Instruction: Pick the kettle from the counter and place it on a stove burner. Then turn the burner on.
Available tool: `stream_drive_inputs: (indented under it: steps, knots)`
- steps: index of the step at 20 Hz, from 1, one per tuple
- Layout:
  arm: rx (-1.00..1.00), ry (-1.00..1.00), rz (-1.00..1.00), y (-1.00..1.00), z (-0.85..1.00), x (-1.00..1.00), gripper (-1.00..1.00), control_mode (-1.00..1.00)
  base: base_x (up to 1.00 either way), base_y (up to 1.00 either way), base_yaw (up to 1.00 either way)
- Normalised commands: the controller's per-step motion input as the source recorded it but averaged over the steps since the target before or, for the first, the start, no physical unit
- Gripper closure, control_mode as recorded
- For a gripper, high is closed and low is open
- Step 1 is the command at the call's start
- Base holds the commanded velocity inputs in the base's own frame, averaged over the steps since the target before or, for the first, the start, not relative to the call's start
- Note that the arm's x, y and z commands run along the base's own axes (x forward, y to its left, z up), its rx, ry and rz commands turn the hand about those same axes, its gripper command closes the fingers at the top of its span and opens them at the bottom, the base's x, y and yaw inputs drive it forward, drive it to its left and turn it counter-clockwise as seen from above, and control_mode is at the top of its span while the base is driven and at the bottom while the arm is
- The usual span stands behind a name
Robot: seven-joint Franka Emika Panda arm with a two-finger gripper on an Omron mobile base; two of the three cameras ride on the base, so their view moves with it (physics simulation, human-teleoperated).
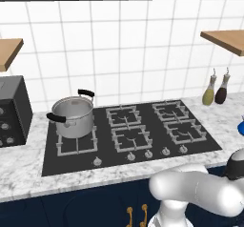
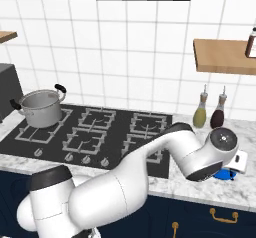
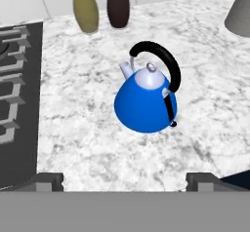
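The small glossy blue kettle [image 3: 145, 103] stands upright on the marble counter [image 3: 83, 128], its black handle arched over a silver lid and its spout turned toward the far bottles. My gripper [image 3: 126, 181] hovers above it, open, its two dark fingertips [image 3: 47, 180] spread wide with nothing between them. In the right base view the hand covers most of the kettle [image 2: 225, 175], which sits right of the black cooktop [image 2: 55, 147]. A blue sliver of the kettle [image 1: 241, 126] shows at the left base view's right edge. The front right burner [image 1: 183, 131] is bare.
A large steel pot [image 1: 72, 116] occupies the back left burner. Knobs [image 1: 131, 156] line the cooktop's front edge. An olive bottle [image 3: 85, 7] and a dark bottle [image 3: 118, 4] stand by the wall behind the kettle. A grey cone-shaped object [image 3: 239, 9] is nearby. A dark appliance [image 1: 12, 111] sits far left.
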Motion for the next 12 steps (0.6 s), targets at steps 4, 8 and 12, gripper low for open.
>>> stream_drive_inputs:
  steps: [4, 8, 12]
  knots:
    - [0.00, 0.00, 0.00, -0.31, -0.04, 0.33, -1.00, -1.00, 0.00, 0.00, 0.00]
    - [0.00, 0.00, 0.01, -0.19, -0.16, 0.51, -1.00, -1.00, 0.00, 0.00, 0.00]
    - [0.00, 0.00, 0.01, -0.16, -0.22, 0.45, -1.00, -1.00, 0.00, 0.00, 0.00]
